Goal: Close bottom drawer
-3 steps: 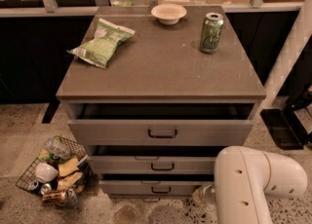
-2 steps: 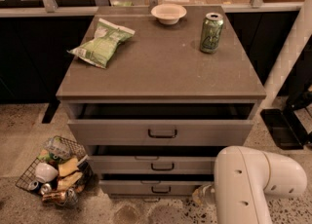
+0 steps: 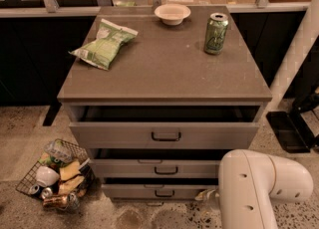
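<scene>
Arm (image 3: 264,188) bent low right; claw (image 3: 204,195) just left.

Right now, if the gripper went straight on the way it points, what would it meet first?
Probably the front of the bottom drawer, near its right end. The gripper, mostly hidden behind the white arm, sits low beside it; depth is unclear.

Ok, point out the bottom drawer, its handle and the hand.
bottom drawer (image 3: 127,191): camera view, grey front, left part.
handle (image 3: 164,193): camera view, middle of the black loop.
hand (image 3: 204,196): camera view, at the drawer's right end, mostly hidden.

The white arm (image 3: 259,188) hides most of the gripper (image 3: 206,196), low beside the bottom drawer (image 3: 129,191).
</scene>
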`<control>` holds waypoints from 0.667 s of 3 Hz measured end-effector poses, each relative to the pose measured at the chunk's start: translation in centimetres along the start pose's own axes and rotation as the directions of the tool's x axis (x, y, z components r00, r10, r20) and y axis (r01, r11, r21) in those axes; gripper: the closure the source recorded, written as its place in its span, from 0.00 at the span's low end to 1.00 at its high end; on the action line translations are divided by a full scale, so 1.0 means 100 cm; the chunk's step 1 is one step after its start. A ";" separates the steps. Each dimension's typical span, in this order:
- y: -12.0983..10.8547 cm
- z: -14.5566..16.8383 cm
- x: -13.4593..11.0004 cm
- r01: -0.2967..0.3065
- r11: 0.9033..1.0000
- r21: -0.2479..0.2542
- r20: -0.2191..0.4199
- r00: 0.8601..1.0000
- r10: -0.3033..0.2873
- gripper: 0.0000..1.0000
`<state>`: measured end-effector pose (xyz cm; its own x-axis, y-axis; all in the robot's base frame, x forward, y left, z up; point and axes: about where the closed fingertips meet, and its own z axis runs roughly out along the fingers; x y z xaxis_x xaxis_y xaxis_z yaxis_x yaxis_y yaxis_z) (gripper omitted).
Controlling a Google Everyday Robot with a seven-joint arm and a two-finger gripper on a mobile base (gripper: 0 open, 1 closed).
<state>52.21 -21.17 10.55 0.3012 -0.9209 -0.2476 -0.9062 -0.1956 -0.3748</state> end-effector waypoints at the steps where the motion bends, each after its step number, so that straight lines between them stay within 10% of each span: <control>1: 0.000 0.000 0.000 0.000 1.000 0.000 0.000 1.000 0.000 0.00; 2: 0.000 0.000 0.000 0.000 1.000 0.000 0.000 1.000 0.000 0.00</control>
